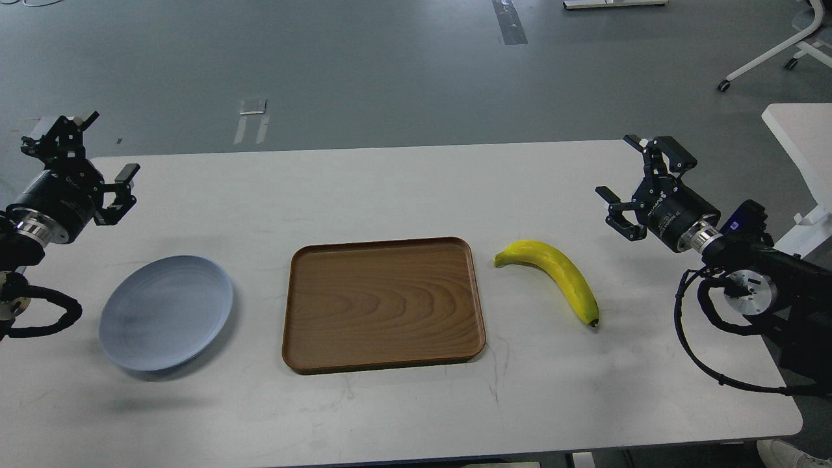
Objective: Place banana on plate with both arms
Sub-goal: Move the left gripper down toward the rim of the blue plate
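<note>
On table: banana (551,275) right of tray (383,304) | plate (166,312) left | both grippers spread | lettering unreadable

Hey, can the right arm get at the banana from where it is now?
Probably yes: the right gripper hangs open just right of the banana, with only bare table between them.

Rectangular brown wooden tray (383,303) at frame centre, flat on white surface (416,403). Grey floor (364,71) across top; white wheeled chair base (777,55) upper right.
</note>
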